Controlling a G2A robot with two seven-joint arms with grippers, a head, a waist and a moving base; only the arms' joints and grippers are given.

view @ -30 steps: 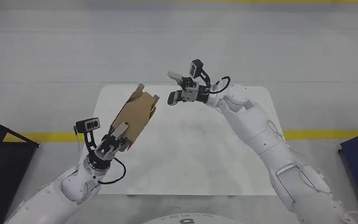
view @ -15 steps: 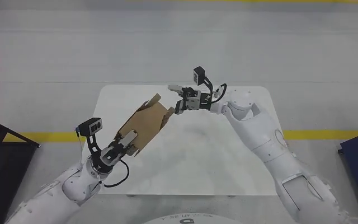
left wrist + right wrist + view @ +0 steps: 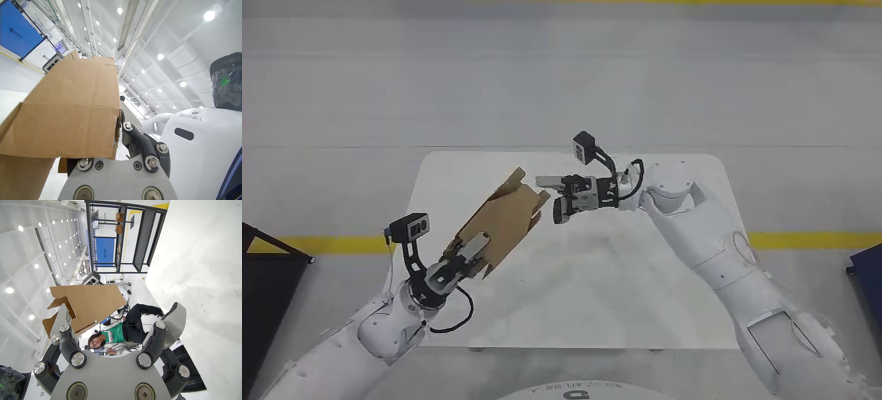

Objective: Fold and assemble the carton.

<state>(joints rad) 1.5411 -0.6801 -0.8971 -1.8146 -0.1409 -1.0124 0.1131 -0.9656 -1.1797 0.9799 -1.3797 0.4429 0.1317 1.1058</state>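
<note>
- The left gripper is clamped shut on the near end of the carton and holds it up over the left part of the table.
- The brown cardboard carton slants away from that grip toward the table's middle. It is clear of the surface, and its flaps hang loose at the far end.
- The right gripper sits just beside those flaps with its fingers spread wide and holding nothing. Whether one finger touches the cardboard cannot be told.
- The white table lies below.

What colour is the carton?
The carton is plain brown; the left wrist view shows it best.
</note>
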